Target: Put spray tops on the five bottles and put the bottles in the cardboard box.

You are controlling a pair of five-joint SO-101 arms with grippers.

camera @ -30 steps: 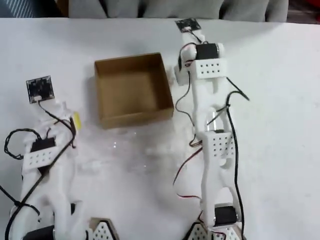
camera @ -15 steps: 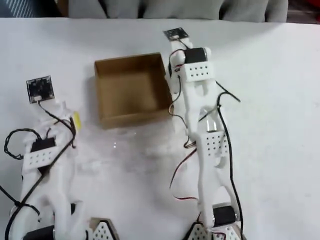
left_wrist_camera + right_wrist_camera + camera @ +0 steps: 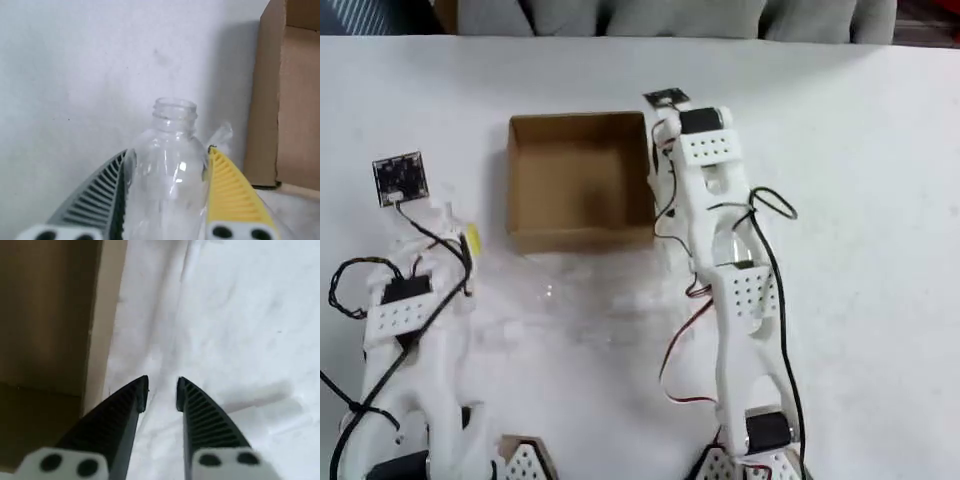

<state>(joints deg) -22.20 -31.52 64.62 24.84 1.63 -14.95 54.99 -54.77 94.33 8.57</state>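
A clear bottle (image 3: 174,122) without a top stands upright between the grey and yellow fingers of my left gripper (image 3: 170,154), which is shut on its body. In the high view that gripper (image 3: 463,240) is at the table's left, just left of the cardboard box (image 3: 520,180). The box (image 3: 295,100) is brown, open at the top and has nothing inside. My right gripper (image 3: 161,390) has black fingers a little apart with nothing between them. It hangs over the white table right beside the box wall (image 3: 50,315). The right arm (image 3: 710,150) lies along the box's right side.
Faint clear plastic shapes (image 3: 610,305) lie on the white table in front of the box. A small clear piece (image 3: 221,134) sits behind the held bottle, near the box corner. Red and black wires (image 3: 685,340) hang off the right arm. Open table lies to the far right.
The right arm has swung left and drawn back until it lies against the box's right wall. The box has turned slightly and sits squarer. The left arm has kept still.
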